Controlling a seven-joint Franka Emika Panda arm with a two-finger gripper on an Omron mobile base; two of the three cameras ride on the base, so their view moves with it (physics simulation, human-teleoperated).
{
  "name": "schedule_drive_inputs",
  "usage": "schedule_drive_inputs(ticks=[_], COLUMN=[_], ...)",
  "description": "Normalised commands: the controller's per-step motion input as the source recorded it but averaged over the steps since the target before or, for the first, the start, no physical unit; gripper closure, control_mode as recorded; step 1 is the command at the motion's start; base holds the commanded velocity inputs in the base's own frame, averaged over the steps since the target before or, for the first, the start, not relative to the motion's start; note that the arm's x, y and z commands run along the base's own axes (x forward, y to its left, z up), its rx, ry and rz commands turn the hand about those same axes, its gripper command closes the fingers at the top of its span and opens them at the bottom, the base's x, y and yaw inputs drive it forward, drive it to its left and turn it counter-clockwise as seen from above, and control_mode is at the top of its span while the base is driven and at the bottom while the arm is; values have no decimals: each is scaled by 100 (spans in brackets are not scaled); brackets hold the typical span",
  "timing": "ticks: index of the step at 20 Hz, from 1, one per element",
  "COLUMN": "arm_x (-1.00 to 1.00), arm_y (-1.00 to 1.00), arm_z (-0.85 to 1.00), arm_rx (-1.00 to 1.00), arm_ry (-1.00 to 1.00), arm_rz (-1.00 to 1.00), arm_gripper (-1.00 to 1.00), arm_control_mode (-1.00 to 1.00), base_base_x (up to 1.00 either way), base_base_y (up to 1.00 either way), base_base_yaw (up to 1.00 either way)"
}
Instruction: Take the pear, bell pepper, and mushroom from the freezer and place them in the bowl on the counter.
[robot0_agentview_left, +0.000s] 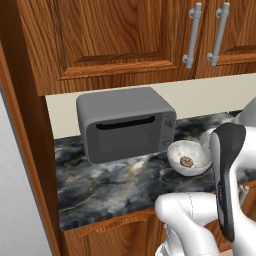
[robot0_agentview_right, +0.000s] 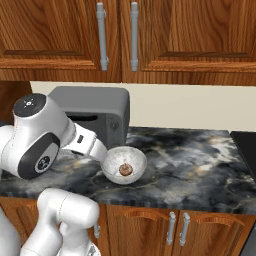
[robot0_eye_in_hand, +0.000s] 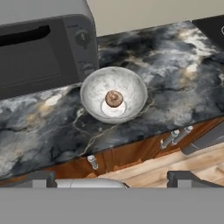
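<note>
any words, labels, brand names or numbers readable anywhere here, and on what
None readable.
Grey boxy microwave: its round knob carries no legible marks.
White-grey speckled round bowl: no print.
Dark round cap on the white arm joint: small pale marks, too small to read.

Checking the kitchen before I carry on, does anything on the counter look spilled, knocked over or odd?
Nothing stands out. The bowl sits upright on the counter beside the microwave, with one small brown mushroom resting inside. No spills show.
</note>
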Motion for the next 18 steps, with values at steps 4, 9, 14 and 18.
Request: schedule_drive_inputs(ticks=[4, 9, 14, 18], arm_x=[-23, -26, -29, 0], arm_y=[27, 23, 14, 0], arm_z=[12, 0, 4, 0], arm_rx=[0, 0, 0, 0], arm_ry=[-1, -14, -6, 0], arm_rz=[0, 0, 0, 0], arm_gripper=[-100, -100, -100, -100], arm_control_mode=[-100, -100, 100, 100], base_base_x=[0, 0, -38, -100], base_base_y=[0, 0, 1, 0], base_base_yaw=[0, 0, 0, 0])
